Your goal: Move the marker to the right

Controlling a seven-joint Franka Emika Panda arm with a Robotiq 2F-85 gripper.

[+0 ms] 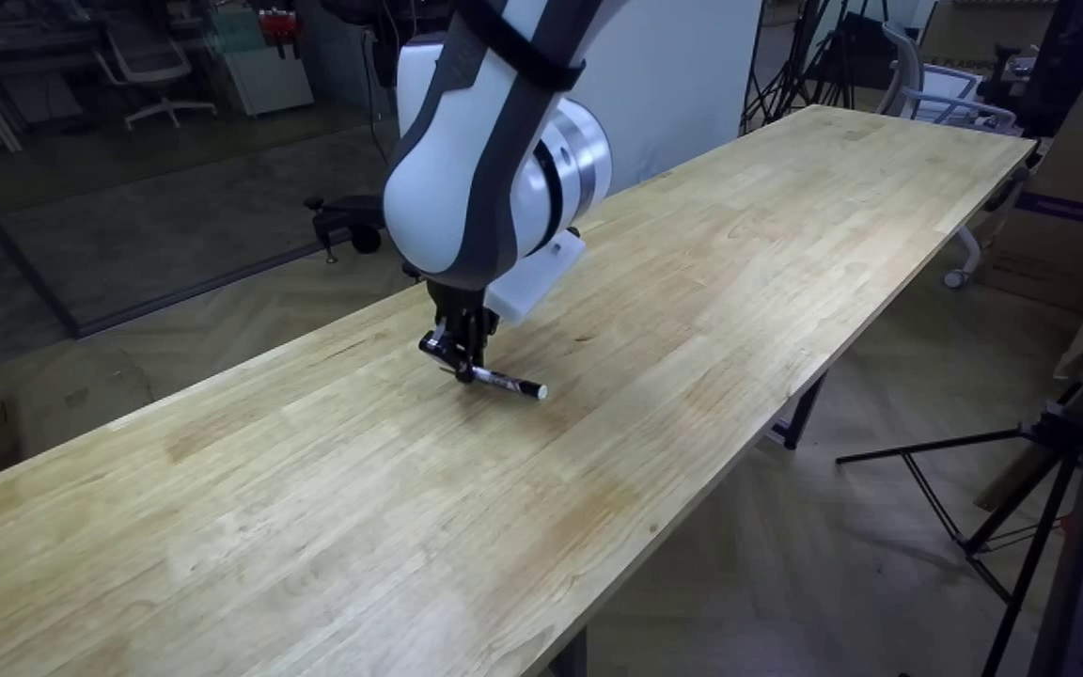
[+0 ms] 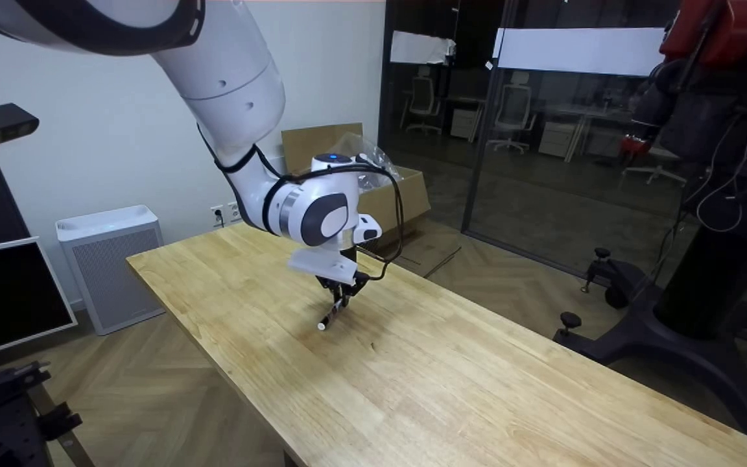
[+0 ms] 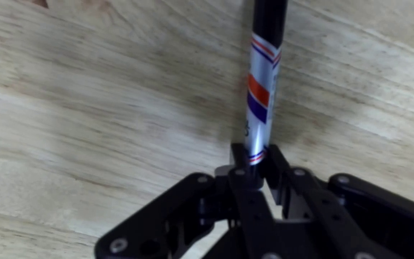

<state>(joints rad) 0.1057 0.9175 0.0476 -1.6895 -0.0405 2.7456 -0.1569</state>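
The marker shows in the wrist view [image 3: 261,95] with a white barrel, red and blue bands and a black end. It also shows in both exterior views [image 1: 510,380] [image 2: 328,318] at the wooden table [image 1: 673,310], its pale tip pointing away from the gripper. My gripper points down over the table in both exterior views [image 1: 468,371] [image 2: 342,301]. In the wrist view the gripper [image 3: 255,156] has its fingers closed around the barrel near one end. That end is hidden between the fingers. The marker is low over the surface; I cannot tell whether it touches.
The long wooden table has open edges on both long sides. A cardboard box [image 2: 406,198] stands on the floor behind it. A black robot base [image 2: 685,344] and a tripod [image 1: 974,545] stand on the floor beside the table.
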